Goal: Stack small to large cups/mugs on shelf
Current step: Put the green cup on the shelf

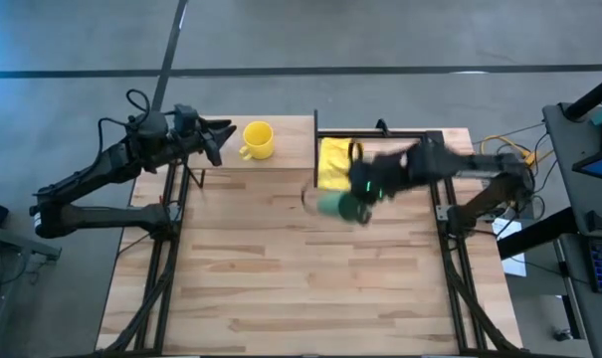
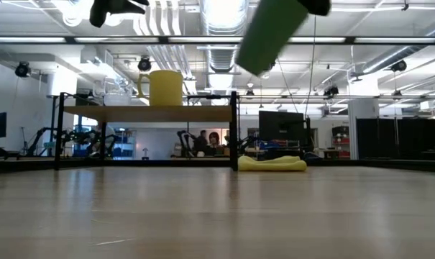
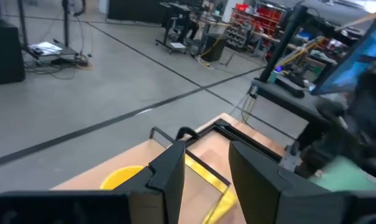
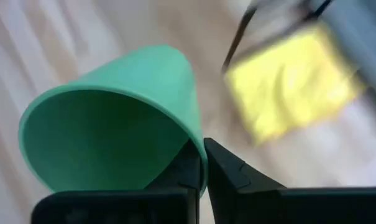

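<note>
The green cup (image 1: 342,206) hangs in my right gripper (image 4: 203,165), well above the tabletop, in front of the yellow cloth (image 1: 333,161). It shows tilted at the top of the low view (image 2: 271,32). The yellow mug (image 2: 163,88) stands upright by its base on the shelf (image 2: 149,114); in the high view the mug (image 1: 258,139) is just right of my left gripper (image 1: 219,139). That gripper is open and empty; it also shows in its wrist view (image 3: 203,177). A faint clear shape (image 1: 308,198) beside the green cup may be the glass cup. My right gripper pinches the green cup's wall at the rim (image 4: 195,146), one finger inside the cup (image 4: 181,177) and one outside (image 4: 234,177). The cup is lifted clear of the table and hangs tilted below the gripper, its base (image 2: 247,63) lowest.
The yellow cloth (image 2: 272,164) lies on the tabletop just right of the shelf's black post (image 2: 235,129). A black frame bar (image 1: 380,133) runs along the far edge behind the cloth. The wide near half of the tabletop (image 1: 301,288) is bare wood.
</note>
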Controlling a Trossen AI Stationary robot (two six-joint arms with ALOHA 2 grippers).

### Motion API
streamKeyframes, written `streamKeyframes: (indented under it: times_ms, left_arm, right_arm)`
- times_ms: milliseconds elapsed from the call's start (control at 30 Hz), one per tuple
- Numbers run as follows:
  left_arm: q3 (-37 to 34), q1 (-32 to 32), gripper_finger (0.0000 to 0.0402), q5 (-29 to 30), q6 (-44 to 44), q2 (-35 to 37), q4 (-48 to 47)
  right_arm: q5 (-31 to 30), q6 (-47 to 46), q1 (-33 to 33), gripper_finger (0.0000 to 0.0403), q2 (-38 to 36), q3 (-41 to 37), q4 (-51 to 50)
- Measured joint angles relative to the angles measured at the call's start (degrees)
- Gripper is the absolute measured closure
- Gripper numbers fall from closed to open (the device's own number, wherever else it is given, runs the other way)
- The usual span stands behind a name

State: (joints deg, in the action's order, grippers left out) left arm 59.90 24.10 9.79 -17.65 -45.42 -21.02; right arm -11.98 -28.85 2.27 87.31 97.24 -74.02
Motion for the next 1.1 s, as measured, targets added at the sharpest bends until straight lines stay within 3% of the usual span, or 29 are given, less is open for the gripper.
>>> streamKeyframes:
  times_ms: [233, 367, 700, 833, 1100]
  left_arm:
    - [-0.3, 0.0, 0.029, -0.5, 0.0, -1.5, 0.2]
    - [-0.3, -0.1, 0.029, -0.6, 0.0, -4.0, 3.3]
    - [0.2, -0.1, 0.029, -0.8, 3.1, -12.1, 12.7]
    - [0.1, -0.1, 0.029, -0.7, 3.1, -15.0, 13.0]
    - [0.3, -0.1, 0.029, -0.5, 2.9, -20.0, 14.5]
  right_arm:
    - [-1.1, 17.7, -12.1, 0.0394, 2.7, 14.0, 4.2]
    - [3.8, 24.0, -17.1, 0.0394, 8.0, 21.2, 5.3]
    - [6.6, 33.0, -20.0, 0.0394, 23.5, 37.3, 5.6]
    - [8.0, 33.4, -20.0, 0.0394, 23.9, 36.6, 10.3]
    - [7.8, 32.7, -20.4, 0.0394, 22.2, 36.6, 10.0]
